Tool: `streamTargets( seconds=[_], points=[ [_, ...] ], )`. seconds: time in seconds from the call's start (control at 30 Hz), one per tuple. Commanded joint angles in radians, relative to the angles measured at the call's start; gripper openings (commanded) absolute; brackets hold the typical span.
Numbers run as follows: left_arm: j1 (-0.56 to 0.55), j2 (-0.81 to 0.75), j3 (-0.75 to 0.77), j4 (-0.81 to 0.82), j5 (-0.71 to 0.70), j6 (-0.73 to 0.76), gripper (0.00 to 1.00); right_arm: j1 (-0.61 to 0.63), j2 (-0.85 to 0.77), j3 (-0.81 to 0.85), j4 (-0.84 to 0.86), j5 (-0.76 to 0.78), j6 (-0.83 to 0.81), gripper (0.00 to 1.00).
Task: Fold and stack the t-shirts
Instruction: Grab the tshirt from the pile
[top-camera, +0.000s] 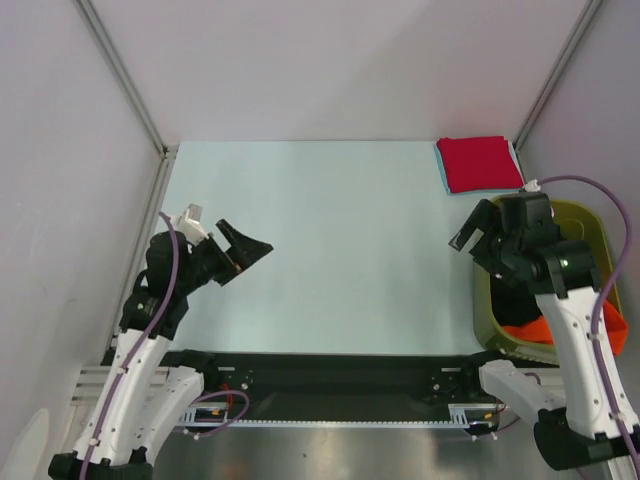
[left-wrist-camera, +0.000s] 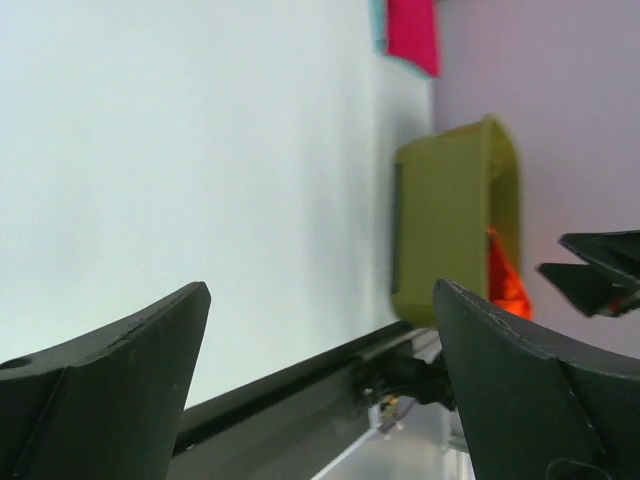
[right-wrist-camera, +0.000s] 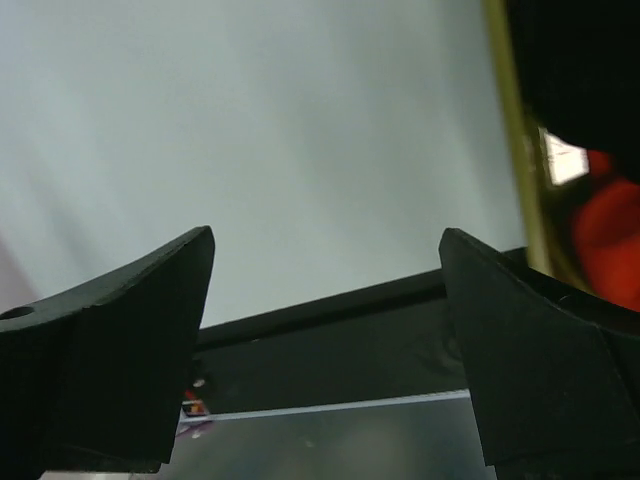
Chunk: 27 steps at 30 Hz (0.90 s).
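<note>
A folded red t-shirt (top-camera: 480, 163) lies at the table's far right corner on a teal folded cloth (top-camera: 441, 168); it also shows in the left wrist view (left-wrist-camera: 412, 35). An orange t-shirt (top-camera: 535, 330) and black cloth (top-camera: 515, 300) lie crumpled in the olive-green bin (top-camera: 590, 222). My right gripper (top-camera: 478, 235) is open and empty, raised at the bin's left rim. In its wrist view (right-wrist-camera: 325, 240) black cloth (right-wrist-camera: 580, 70) and orange cloth (right-wrist-camera: 605, 240) show at the right. My left gripper (top-camera: 245, 255) is open and empty over the table's left side (left-wrist-camera: 320, 300).
The bin (left-wrist-camera: 445, 230) stands against the right wall with orange cloth (left-wrist-camera: 505, 285) hanging out of it. Grey walls close in the pale blue table (top-camera: 320, 250) on three sides. A black rail (top-camera: 340, 365) runs along the near edge.
</note>
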Motion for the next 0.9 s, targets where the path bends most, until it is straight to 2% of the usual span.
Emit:
streamTargets(
  seconds=[0.0, 0.13, 0.23, 0.37, 0.47, 0.57, 0.7, 0.77, 0.87],
  points=[
    [0.006, 0.048, 0.12, -0.202, -0.085, 0.159, 1.0, -0.054, 0.08, 0.049, -0.229, 0.193, -0.118, 1.0],
    [0.015, 0.074, 0.201, -0.267, -0.062, 0.222, 1.0, -0.176, 0.163, 0.09, -0.22, 0.23, -0.163, 1.0],
    [0.026, 0.094, 0.291, -0.317, -0.044, 0.332, 1.0, -0.3, 0.132, 0.084, -0.104, 0.262, -0.253, 1.0],
    [0.025, 0.118, 0.39, -0.328, -0.025, 0.438, 1.0, -0.421, 0.18, 0.063, -0.024, 0.274, -0.316, 0.88],
    [0.025, 0.154, 0.419, -0.279, 0.064, 0.46, 1.0, -0.426, 0.229, 0.037, -0.008, 0.337, -0.309, 0.81],
    [0.026, 0.177, 0.401, -0.227, 0.145, 0.427, 1.0, -0.426, 0.27, 0.009, 0.036, 0.339, -0.315, 0.8],
    [0.025, 0.18, 0.388, -0.221, 0.148, 0.446, 1.0, -0.443, 0.39, -0.018, 0.099, 0.241, -0.234, 0.88],
    [0.026, 0.18, 0.39, -0.235, 0.134, 0.456, 1.0, -0.469, 0.41, -0.063, 0.178, 0.146, -0.154, 0.88],
    [0.025, 0.184, 0.411, -0.259, 0.119, 0.481, 1.0, -0.492, 0.45, -0.144, 0.211, 0.101, -0.059, 0.86]
  ],
)
